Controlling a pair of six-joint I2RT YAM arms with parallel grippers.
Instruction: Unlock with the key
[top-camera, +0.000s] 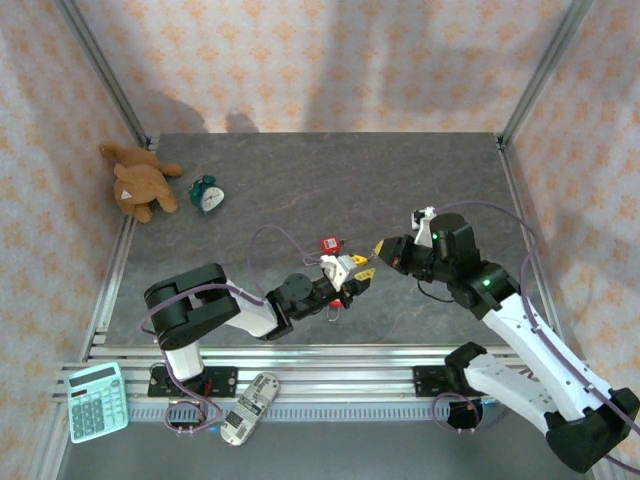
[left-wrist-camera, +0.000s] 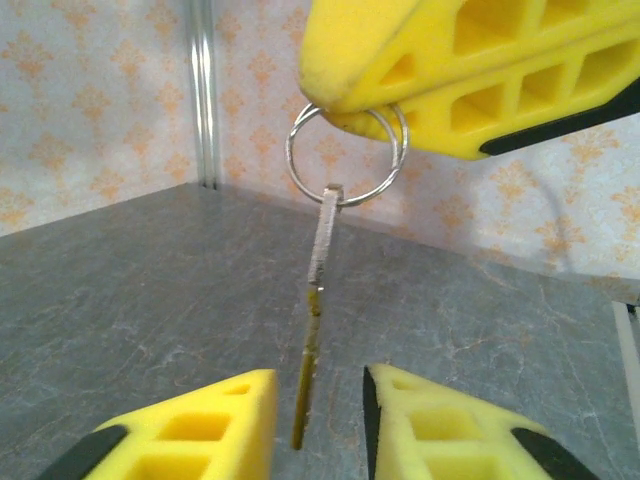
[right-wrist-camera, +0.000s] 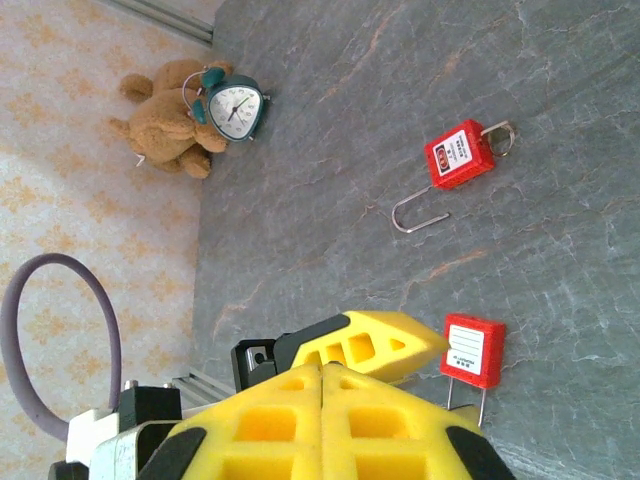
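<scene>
So, left gripper (left-wrist-camera: 318, 388) stands narrow around the hanging key (left-wrist-camera: 318, 250), thin gaps either side, nothing gripped. Key looks light, thin, stiff and slick, free to swing, so I'd pinch the flat faces low on the blade. Its ring (left-wrist-camera: 291, 158) is clamped in the closed right gripper (right-wrist-camera: 322, 372), with a red padlock (right-wrist-camera: 473, 350) on the table (top-camera: 400, 180) nearby

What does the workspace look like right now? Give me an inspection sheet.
Surface: grey table, nothing spilled.
Job's things: key hangs from key ring; far padlock lies flat, its shackle looks swung open; near padlock lies beside the tools.
Clutter: teddy bear, alarm clock far left; calculator, remote by the bases.
Tools: right tool shut on key ring; left tool open around key.
Cables: purple cable arcs free.
Surroundings: papered walls, aluminium frame.
</scene>
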